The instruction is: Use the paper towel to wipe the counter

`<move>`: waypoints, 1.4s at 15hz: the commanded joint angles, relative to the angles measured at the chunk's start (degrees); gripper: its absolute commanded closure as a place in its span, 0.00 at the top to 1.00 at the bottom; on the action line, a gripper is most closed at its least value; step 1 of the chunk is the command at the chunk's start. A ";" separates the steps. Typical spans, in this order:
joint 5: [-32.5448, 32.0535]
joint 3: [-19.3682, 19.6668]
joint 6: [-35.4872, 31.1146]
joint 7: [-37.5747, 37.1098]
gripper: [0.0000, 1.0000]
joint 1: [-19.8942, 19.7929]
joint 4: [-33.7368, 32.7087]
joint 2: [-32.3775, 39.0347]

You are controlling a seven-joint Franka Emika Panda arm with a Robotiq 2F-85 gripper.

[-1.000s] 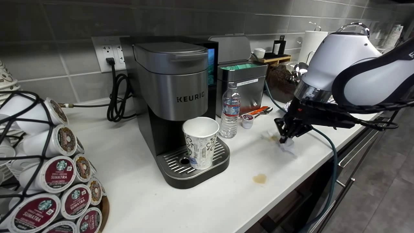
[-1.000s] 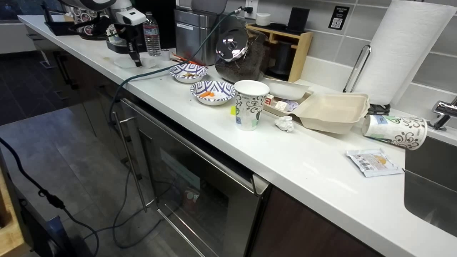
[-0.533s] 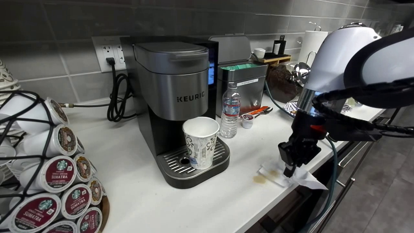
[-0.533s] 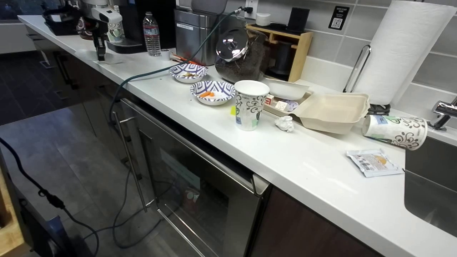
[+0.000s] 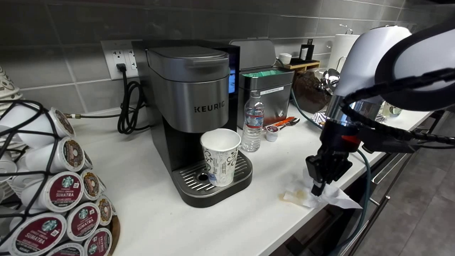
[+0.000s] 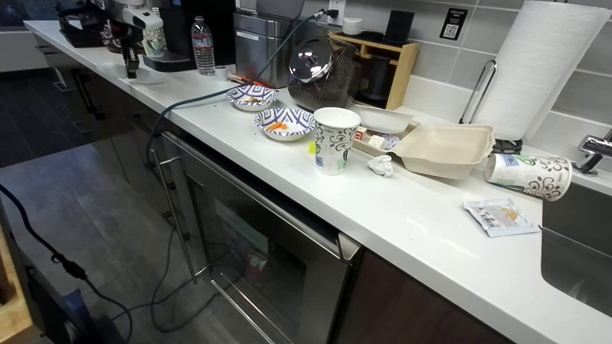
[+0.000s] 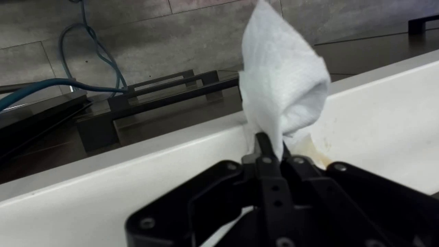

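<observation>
My gripper [image 5: 317, 191] points down at the counter [image 5: 249, 224] near its front edge. It is shut on a white paper towel [image 5: 337, 198]. In the wrist view the gripper [image 7: 272, 145] pinches the towel [image 7: 277, 68], which fans out past the fingertips. One corner of the towel hangs over the counter's front edge. The towel has a brown stain on its part nearest the coffee machine. A small tan spill [image 5: 282, 196] shows on the counter at the towel's edge, partly covered by it. In an exterior view the gripper [image 6: 131, 75] and towel [image 6: 149, 77] look small.
A Keurig coffee machine [image 5: 199, 92] with a paper cup [image 5: 221, 158] on its tray stands beside the towel. A water bottle [image 5: 253, 122], a creamer pod [image 5: 272, 134] and a metal bin [image 5: 266, 92] stand behind. A hose [image 5: 366, 177] crosses the counter. Patterned bowls [image 6: 285, 124] lie farther along.
My gripper has moved with the towel along the counter toward the coffee machine side and the front edge. The towel has spread and now overlaps the spill. In the last half second motion is slight.
</observation>
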State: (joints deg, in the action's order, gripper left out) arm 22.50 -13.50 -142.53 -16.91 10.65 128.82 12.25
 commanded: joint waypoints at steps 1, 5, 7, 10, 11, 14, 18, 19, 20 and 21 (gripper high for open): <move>-3.94 -0.03 -4.28 -3.34 0.01 4.01 -0.29 3.67; -7.67 0.22 -10.87 -6.83 0.01 7.49 -0.19 4.77; -8.75 0.32 -13.59 -8.34 0.01 8.69 -0.47 5.02; -11.84 1.02 -17.17 -10.08 0.01 11.04 -0.94 6.33; -13.64 1.84 -18.00 -11.34 0.01 12.09 -1.36 6.96; -20.19 6.24 -19.56 -16.78 0.01 15.46 -3.27 8.86; -26.14 11.68 -18.40 -22.94 0.01 17.40 -5.01 9.86; -27.31 12.86 -17.85 -23.89 0.01 17.36 -4.66 9.49; -28.35 13.87 -17.72 -24.86 0.01 17.34 -4.34 9.22; -29.38 14.87 -17.27 -25.71 0.01 17.20 -3.72 8.70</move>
State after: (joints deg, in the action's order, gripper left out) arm -2.77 -2.07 -160.43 -38.77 27.40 124.53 19.75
